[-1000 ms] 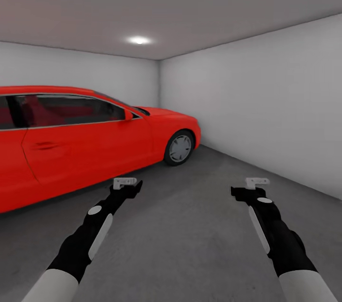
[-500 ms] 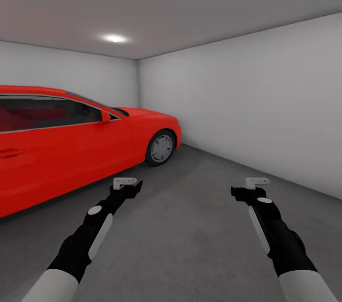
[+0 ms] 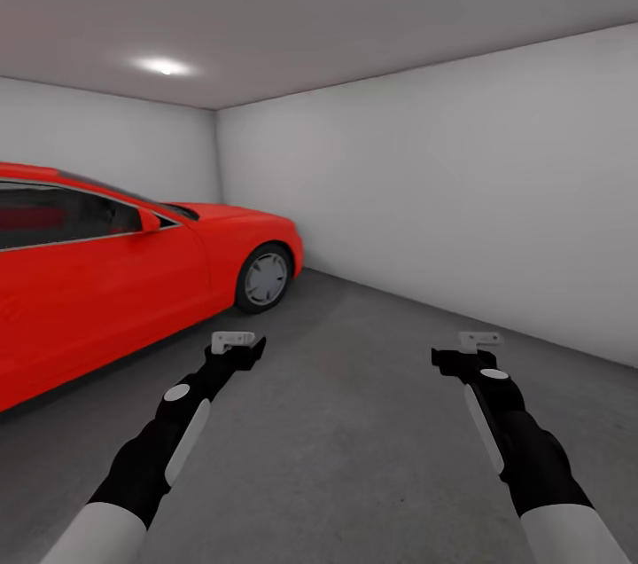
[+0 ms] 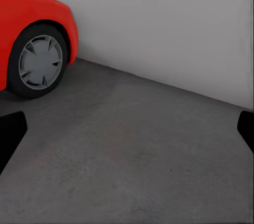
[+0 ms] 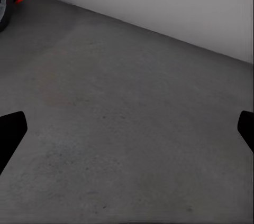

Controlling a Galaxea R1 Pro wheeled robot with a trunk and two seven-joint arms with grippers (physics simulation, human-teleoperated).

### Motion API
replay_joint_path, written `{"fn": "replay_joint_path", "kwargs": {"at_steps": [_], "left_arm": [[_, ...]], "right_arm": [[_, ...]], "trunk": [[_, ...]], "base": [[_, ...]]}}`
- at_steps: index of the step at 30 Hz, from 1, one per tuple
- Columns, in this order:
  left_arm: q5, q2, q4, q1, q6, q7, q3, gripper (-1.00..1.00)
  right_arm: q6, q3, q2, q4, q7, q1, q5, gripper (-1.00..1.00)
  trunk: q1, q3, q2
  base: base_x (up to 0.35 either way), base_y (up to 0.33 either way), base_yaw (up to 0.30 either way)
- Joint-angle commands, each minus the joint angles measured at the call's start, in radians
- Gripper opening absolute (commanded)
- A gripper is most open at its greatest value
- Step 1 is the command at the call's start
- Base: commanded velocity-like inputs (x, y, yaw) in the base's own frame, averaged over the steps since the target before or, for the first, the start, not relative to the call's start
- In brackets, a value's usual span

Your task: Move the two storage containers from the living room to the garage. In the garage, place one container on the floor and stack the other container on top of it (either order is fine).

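Left gripper [image 3: 237, 340]: stood wide open and empty, held out low over the floor [image 3: 354, 422]; in the left wrist view its dark fingertips [image 4: 10, 134] sat at the two edges with only concrete between them.
Right gripper [image 3: 478, 340]: likewise spread wide with nothing in it, level with the left one and well apart from it.
Storage containers: neither bin was to be seen, so I cannot tell where they lay.
Setting: the garage, with a red car [image 3: 115, 280] at the robot's left, its front wheel [image 3: 264, 278] near the white wall [image 3: 461, 209], and bare grey concrete ahead.
Step in hand: judged to be travel with empty hands, either to look for a bin or to go back for one.
Doing it well: keep the base clear of the car's side, hold both arms tucked and level while turning, and note the open concrete beside the wall as a good stacking spot.
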Motion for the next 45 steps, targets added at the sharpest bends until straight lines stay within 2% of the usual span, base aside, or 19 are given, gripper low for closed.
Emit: {"fn": "replay_joint_path", "kwargs": {"at_steps": [1, 9, 12, 21, 45], "left_arm": [[0.010, 0.001, -0.002, 0.000, 0.006, -0.001, -0.001, 1.00], [0.008, 0.001, 0.001, 0.000, 0.006, -0.001, -0.002, 1.00], [0.010, 0.001, 0.033, 0.000, 0.003, -0.001, -0.002, 1.00], [0.011, 0.001, 0.067, -0.001, -0.008, -0.001, -0.002, 1.00], [0.011, 0.001, 0.072, 0.000, -0.009, -0.001, -0.001, 1.00]], "right_arm": [[0.005, 0.001, 0.000, -0.001, -0.003, -0.001, 0.000, 1.00], [0.005, 0.000, -0.001, 0.000, -0.003, 0.000, 0.000, 1.00], [0.005, 0.000, -0.002, 0.000, -0.004, 0.000, 0.000, 1.00], [0.005, -0.001, -0.003, 0.000, -0.005, -0.001, 0.000, 1.00], [0.007, -0.001, -0.003, 0.000, -0.005, -0.001, 0.000, 1.00]], "trunk": [[0.000, -0.001, -0.001], [0.000, -0.001, -0.001], [0.000, -0.001, -0.001], [0.000, -0.008, -0.001], [0.000, -0.046, -0.001]], "base": [[0.000, 0.000, -0.287], [0.000, 0.000, -0.286], [0.000, 0.000, -0.194], [0.000, 0.000, -0.031], [0.000, 0.000, -0.001]]}}
